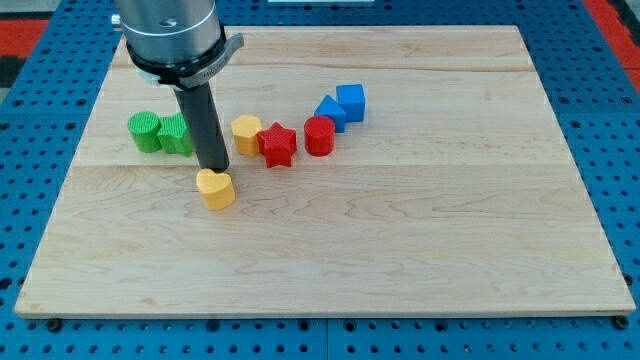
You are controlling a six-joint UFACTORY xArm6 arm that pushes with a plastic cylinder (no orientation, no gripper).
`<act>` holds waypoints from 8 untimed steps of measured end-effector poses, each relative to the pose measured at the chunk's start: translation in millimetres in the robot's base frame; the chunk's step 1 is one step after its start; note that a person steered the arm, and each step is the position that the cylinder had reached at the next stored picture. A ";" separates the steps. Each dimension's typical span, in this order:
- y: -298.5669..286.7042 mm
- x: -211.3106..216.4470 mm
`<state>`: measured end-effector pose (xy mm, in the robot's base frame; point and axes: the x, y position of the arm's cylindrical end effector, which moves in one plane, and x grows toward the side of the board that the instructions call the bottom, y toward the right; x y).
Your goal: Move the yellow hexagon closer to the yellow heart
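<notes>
Nearest us, the pale wooden board (330,260) shows long grain lines and plank seams. Above that, left of centre, sits our yellow heart (215,187), smooth and matte, with our tip (213,168) just at its upper edge (we carry no fingers, only a straight dark rod). Farther up, the yellow hexagon (246,134) stands near the heart, up and to its right, touching the red star (277,144). The red cylinder (319,135) follows rightward. At the left, two ribbed green blocks (160,132) sit side by side. Farthest, toward upper centre, a blue block (330,112) adjoins a blue cube (351,101).
</notes>
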<state>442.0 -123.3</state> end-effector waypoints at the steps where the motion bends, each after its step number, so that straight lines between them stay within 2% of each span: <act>1: -0.8 -17.4; 4: 13.8 -76.0; 6: 71.7 -76.4; 8: 50.0 -51.6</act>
<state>390.4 -73.3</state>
